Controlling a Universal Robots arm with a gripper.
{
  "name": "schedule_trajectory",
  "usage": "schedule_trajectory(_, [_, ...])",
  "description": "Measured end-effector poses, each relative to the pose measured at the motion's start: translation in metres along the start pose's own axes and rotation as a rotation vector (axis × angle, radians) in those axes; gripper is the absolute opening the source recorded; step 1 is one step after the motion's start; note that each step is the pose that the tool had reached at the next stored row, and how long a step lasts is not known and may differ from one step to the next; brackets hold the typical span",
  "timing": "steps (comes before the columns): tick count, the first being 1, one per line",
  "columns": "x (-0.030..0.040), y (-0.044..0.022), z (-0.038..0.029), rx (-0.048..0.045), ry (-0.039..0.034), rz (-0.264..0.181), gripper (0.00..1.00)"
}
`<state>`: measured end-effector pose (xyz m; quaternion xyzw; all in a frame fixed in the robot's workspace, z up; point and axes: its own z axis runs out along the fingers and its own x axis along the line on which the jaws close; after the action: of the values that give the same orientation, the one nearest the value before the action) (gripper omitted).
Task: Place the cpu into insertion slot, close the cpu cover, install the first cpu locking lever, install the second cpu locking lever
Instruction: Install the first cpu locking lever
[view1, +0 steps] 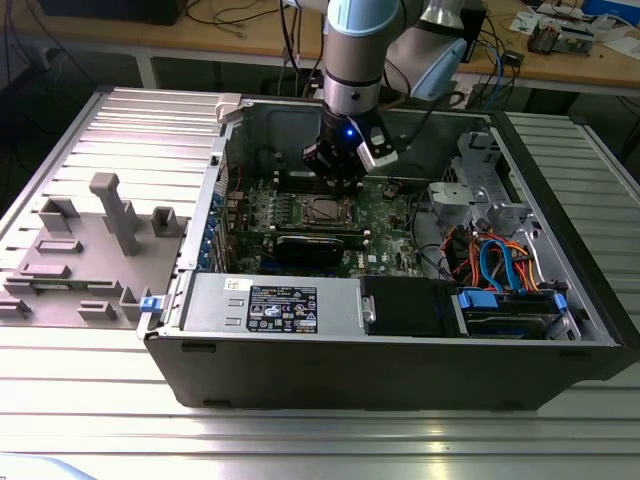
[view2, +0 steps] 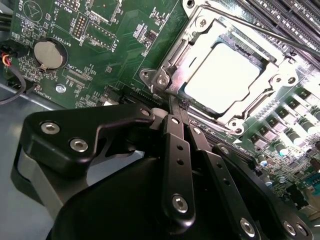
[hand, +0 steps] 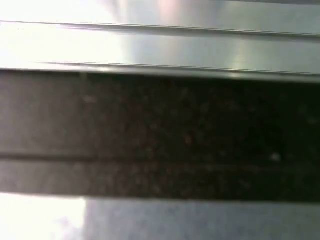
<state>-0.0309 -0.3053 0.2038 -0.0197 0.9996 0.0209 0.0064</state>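
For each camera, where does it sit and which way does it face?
Exterior view: off the arm, looking down into the open computer case; shows the arm and end effector above the cpu.
Second wrist view: on the arm, facing the cpu under the cpu cover; end effector in front.
First wrist view: on the arm, facing blurred metal.
Shared: cpu, end effector.
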Motion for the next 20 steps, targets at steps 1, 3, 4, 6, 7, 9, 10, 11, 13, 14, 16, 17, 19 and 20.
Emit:
schedule_trajectory(1, [0.0000,0.0000,0.0002,0.0011,0.0001,0.000,0.11])
schedule_trajectory(3, [0.0000,-0.0001,0.0005,0.0022,0.0003,0.000,0.11])
schedule_trajectory(4, [0.0000,0.0000,0.0006,0.0024,0.0003,0.000,0.11])
schedule_trajectory(6, [0.0000,0.0000,0.0009,0.0023,0.0003,0.000,0.11])
schedule_trajectory(7, [-0.0001,-0.0001,0.0010,0.0006,0.0004,0.000,0.11])
schedule_trajectory(9, [-0.0003,0.0000,0.0013,-0.0050,0.0000,0.000,0.11])
schedule_trajectory(10, [-0.0003,0.0000,0.0014,-0.0110,-0.0002,0.000,0.11])
schedule_trajectory(11, [-0.0003,0.0000,0.0013,-0.0140,-0.0002,0.000,0.11])
schedule_trajectory(13, [-0.0003,-0.0001,0.0012,-0.0200,-0.0002,0.000,0.11])
schedule_trajectory(14, [-0.0003,0.0000,0.0012,-0.0214,-0.0003,0.000,0.11])
schedule_trajectory(16, [-0.0003,0.0000,0.0012,-0.0244,-0.0005,0.000,0.11])
schedule_trajectory(17, [-0.0003,0.0000,0.0012,-0.0267,-0.0005,0.000,0.11])
schedule_trajectory(19, [-0.0003,0.0000,0.0013,-0.0277,-0.0006,0.000,0.11])
schedule_trajectory(20, [-0.0003,0.0000,0.0013,-0.0277,-0.0006,0.000,0.11])
